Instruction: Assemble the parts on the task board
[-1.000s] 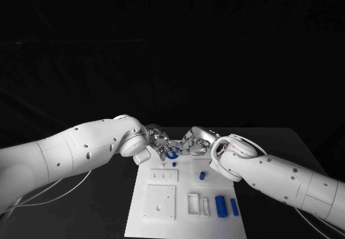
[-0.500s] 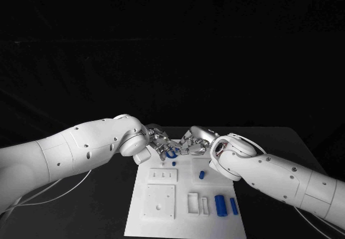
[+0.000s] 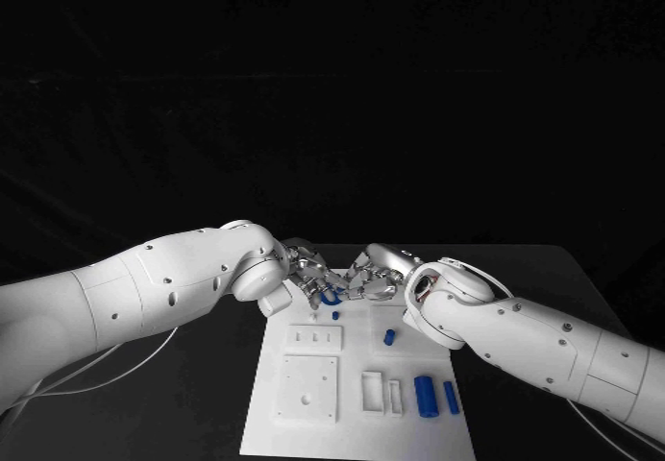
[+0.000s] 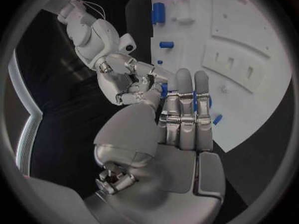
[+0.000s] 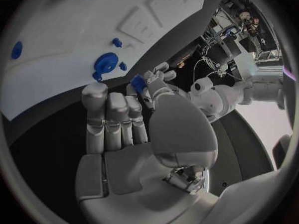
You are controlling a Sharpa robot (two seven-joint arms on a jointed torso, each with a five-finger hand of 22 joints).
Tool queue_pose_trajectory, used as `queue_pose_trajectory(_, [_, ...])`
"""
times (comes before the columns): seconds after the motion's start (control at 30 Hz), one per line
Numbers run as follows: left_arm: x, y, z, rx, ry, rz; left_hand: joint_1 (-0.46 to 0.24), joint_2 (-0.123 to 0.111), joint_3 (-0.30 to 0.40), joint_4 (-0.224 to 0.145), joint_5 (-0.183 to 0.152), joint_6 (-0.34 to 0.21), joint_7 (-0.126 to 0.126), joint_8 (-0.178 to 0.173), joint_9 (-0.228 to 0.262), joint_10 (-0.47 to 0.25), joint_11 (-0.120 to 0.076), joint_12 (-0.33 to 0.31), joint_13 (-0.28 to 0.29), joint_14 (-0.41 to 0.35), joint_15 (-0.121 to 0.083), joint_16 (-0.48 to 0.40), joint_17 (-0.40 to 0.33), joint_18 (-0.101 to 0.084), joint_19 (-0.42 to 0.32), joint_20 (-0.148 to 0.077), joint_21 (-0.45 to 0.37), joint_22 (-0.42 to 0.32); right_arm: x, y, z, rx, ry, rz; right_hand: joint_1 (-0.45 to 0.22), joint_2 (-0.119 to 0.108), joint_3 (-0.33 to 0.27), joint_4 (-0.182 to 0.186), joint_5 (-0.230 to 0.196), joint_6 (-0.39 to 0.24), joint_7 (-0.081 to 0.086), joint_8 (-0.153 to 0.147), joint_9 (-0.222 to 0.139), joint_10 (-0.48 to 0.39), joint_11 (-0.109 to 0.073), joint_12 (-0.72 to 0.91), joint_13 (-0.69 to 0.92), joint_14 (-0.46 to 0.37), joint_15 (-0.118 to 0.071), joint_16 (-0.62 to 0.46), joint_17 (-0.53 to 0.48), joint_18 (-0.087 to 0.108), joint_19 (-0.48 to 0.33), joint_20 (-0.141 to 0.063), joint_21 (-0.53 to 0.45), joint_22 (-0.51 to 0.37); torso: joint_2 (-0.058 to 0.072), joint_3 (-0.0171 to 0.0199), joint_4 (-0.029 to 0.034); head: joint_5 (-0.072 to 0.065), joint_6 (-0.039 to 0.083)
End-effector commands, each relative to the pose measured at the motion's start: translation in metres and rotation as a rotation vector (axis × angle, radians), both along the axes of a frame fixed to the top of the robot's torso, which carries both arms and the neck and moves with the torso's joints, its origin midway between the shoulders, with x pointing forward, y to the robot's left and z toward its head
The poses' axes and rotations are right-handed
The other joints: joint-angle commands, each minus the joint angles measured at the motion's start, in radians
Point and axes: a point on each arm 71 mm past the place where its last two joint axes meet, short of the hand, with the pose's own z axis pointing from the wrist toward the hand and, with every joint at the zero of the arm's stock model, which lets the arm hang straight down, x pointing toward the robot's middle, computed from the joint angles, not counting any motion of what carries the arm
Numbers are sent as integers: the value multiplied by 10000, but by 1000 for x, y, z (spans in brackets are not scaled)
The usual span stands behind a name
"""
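Head view: meeting over the far end of the task board (image 3: 354,423), left hand (image 3: 307,279) and right hand (image 3: 372,277) both pinching a small blue part (image 3: 330,298) between fingertips, seemingly passing or mating it. Probably needing next a careful lowering into its seat, other blue parts (image 3: 427,397) waiting nearer.

On the counter (image 3: 540,279) before you lies the task board (image 3: 347,423). At the board's far end, left hand (image 3: 307,277) and right hand (image 3: 377,276) meet over one part (image 3: 332,298). Nearer you than the hands, another part (image 3: 389,337) lies on the board; two long parts (image 3: 426,397) lie side by side at its near right.
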Motion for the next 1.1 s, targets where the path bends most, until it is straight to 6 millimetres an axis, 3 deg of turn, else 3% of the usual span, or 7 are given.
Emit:
queue_pose_trajectory(0.03, [1, -3, 3, -219, -259, 46, -339, -312, 886, -253, 110, 616, -497, -43, 729, 446, -71, 100, -17, -10, -32, 92, 77, -56, -102, -47, 131, 137, -1, 2, -1, -141, 44, 138, -116, 13, 5, 24, 58, 53, -43, 33, 10, -63, -17, -40, -8, 19, -78, -38, 3, -18, 541, -42, -40, 15, 0, 3, 9, 39, 3])
queue_pose_trajectory(0.13, [1, -3, 3, -267, -339, 116, -513, -500, 1306, -309, 375, 688, -524, -37, 933, 472, -104, 242, 12, 29, -63, 174, 140, -40, -112, -70, 238, 246, -1, 2, -1, -137, 40, 138, -134, 8, 2, 24, 61, 44, -41, 30, 8, -76, -17, -54, -17, 17, -75, -52, -2, -14, 539, -40, -56, 9, 5, 6, 5, 14, -13])
queue_pose_trajectory(0.3, [2, -3, 3, -310, -402, 198, -834, -831, 1583, -373, 1551, 996, -642, 13, 1273, 494, -227, 854, 192, 223, -197, 505, 340, -28, 10, -193, 522, 457, -1, 2, -1, -124, 22, 130, -146, 2, -3, 28, 58, 29, -34, 29, 7, -95, -14, -73, -31, 13, -74, -70, -14, -9, 536, -39, -71, 4, 2, 1, -3, 36, -25])
queue_pose_trajectory(0.47, [2, -3, 1, -313, -326, 219, -1197, -1043, 1835, -379, 1682, 1301, -807, -3, 2167, 506, -370, 1608, 388, 360, -342, 981, 669, -90, 75, -343, 844, 728, -1, 3, 0, -98, -8, 133, -146, 2, -3, 28, 58, 29, -34, 29, 7, -95, -14, -73, -31, 13, -74, -70, -14, -9, 536, -39, -71, 4, 7, 8, -4, 32, -44])
queue_pose_trajectory(0.73, [1, -4, -2, -311, -54, 160, -1477, -1170, 1799, -325, 1909, 1723, -1078, 104, 3797, 499, -626, 3028, 855, 532, -593, 2108, 1285, -179, 189, -595, 1391, 1168, -1, 4, 1, -12, -121, 94, -148, 11, 4, 39, 64, 16, -33, 30, 7, -102, -13, -91, -49, 18, -72, -73, -13, 1, 538, -35, -96, -4, 3, 3, -4, 29, -78])
queue_pose_trajectory(0.93, [0, -4, -4, -350, 76, 179, -1531, -1283, 1823, -312, 2111, 1792, -1169, -13, 5117, 506, -707, 3551, 981, 461, -678, 2671, 1571, -190, 130, -678, 1706, 1478, -1, 3, 1, 6, -150, 73, -142, 15, 12, 37, 70, 18, -34, 31, 8, -103, -13, -94, -52, 19, -73, -72, -10, 2, 539, -35, -92, -4, 6, 3, 1, 32, -77])
queue_pose_trajectory(1.1, [0, -4, -4, -369, 117, 217, -1452, -1351, 1753, -237, 2004, 1757, -1217, 10, 6007, 518, -729, 3786, 1068, 457, -707, 2837, 1616, -201, 99, -704, 1784, 1585, 0, 4, 0, 18, -162, 73, -138, 7, 24, 35, 66, 5, -29, 30, 6, -105, -11, -101, -59, 18, -71, -78, -13, 6, 537, -34, -102, -8, 3, 4, -1, 33, -79])
